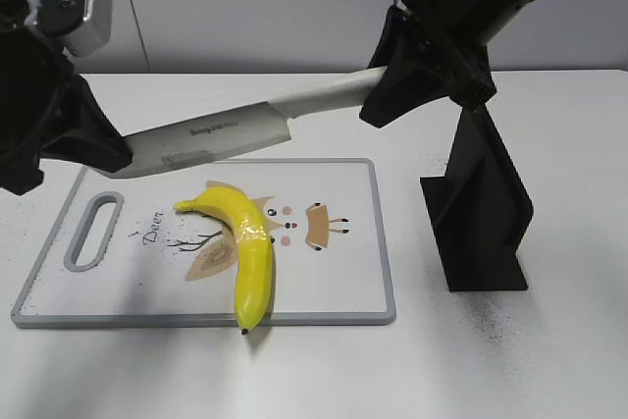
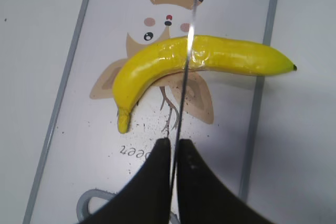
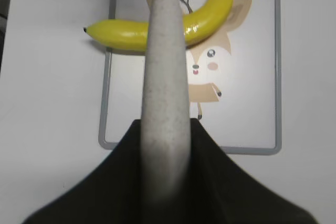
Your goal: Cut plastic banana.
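The knife point(image 1: 235, 132) was held clamped above the banana point(image 1: 247, 242), handle in the right gripper point(image 1: 407, 85), blade tip in the left gripper point(image 2: 173, 153); a level descent onto the banana's taped middle was judged best.

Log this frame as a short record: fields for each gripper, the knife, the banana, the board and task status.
left gripper: shut on the knife blade's tip end
right gripper: shut on the knife handle
knife: held tilted between both arms, handle end higher, above the board, not touching the banana
banana: whole, wrapped in clear tape at its middle, lying on the board with one end past the near edge
cutting board: white with grey rim and deer print, flat on the table
knife stand: black, to the right of the board
task status: cut not yet made
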Action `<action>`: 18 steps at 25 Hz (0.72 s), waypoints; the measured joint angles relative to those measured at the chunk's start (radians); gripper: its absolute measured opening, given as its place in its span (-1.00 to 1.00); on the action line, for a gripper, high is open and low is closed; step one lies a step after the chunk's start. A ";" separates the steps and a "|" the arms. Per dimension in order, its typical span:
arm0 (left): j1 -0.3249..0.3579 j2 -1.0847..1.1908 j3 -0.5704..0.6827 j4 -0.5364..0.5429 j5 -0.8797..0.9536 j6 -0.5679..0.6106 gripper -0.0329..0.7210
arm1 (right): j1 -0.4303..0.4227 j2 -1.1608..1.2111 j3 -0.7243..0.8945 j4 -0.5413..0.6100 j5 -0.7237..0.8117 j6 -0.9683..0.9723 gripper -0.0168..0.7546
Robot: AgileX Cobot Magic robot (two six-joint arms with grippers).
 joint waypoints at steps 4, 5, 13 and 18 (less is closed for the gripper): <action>-0.026 0.007 0.000 0.001 -0.037 -0.017 -0.91 | 0.001 0.025 -0.001 -0.112 0.000 0.043 -0.52; -0.029 0.010 0.000 0.001 -0.038 -0.018 -0.91 | 0.001 0.037 -0.001 -0.127 -0.001 0.047 -0.52; -0.030 0.104 0.000 0.000 -0.038 -0.026 -0.91 | 0.006 0.131 -0.001 -0.153 -0.008 0.067 -0.52; -0.030 0.194 -0.002 -0.001 -0.128 -0.026 -0.91 | 0.008 0.196 -0.001 -0.169 -0.093 0.065 -0.52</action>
